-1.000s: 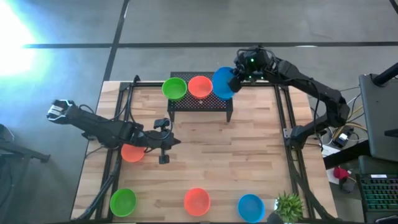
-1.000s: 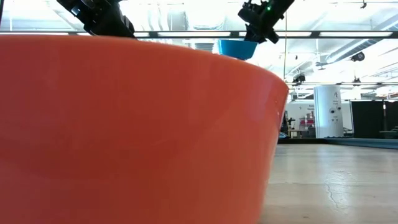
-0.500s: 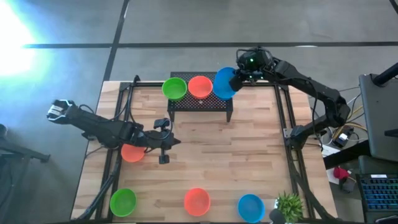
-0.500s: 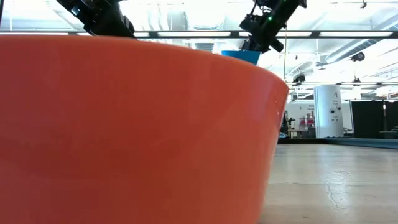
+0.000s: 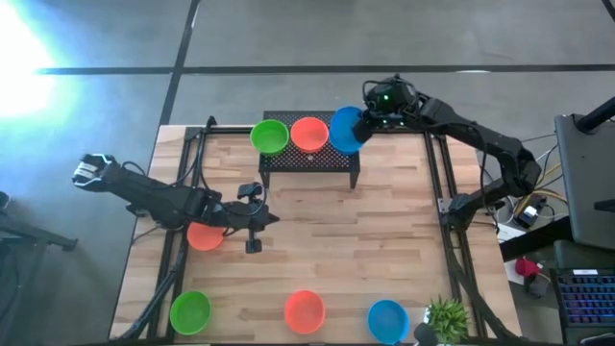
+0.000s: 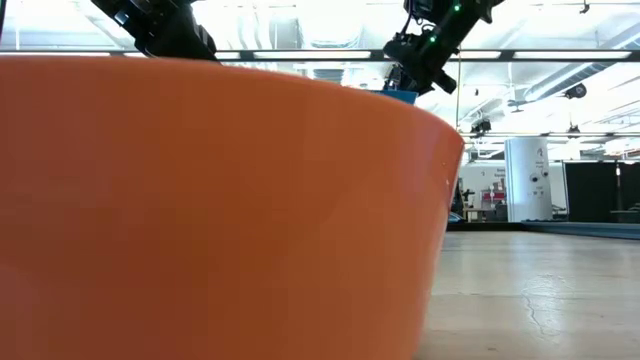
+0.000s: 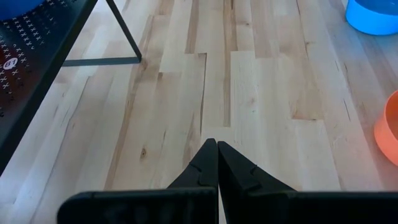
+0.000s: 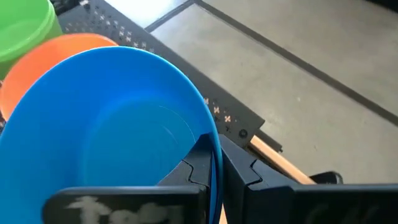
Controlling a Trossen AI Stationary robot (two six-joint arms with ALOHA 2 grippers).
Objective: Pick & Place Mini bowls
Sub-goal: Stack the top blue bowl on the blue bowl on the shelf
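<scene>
While we are waiting with our left tool [image 5: 254,236] well above the middle of the counter [image 5: 384,240], its fingers [image 7: 208,165] pressed together on nothing, the placing is happening at the far edge. An orange-red bowl [image 5: 204,234] is sitting on the wood just beside that idle arm. Along the near edge, from left to right, a green bowl [image 5: 190,311], a second orange-red bowl [image 5: 305,310] and a blue bowl [image 5: 387,318] are lying well apart from one another, with a small potted plant [image 5: 446,315] at the right corner.

On the black perforated rack [image 5: 307,157] at the back, a green bowl [image 5: 270,135] and an orange-red bowl [image 5: 309,134] are already sitting side by side. Further right, we are holding the blue bowl [image 5: 344,130] at the rack's right end with our right tool [image 5: 363,123], the fingers [image 8: 200,163] clamped across its rim, one inside and one outside. The bowl is tilted, and we cannot tell whether its base is touching the rack.

We are judging this to be the set-down step for the third bowl in the row. The next move is calling for us to level the bowl, settle it beside the orange-red one without knocking it, then part the fingers and lift clear of the rim.
</scene>
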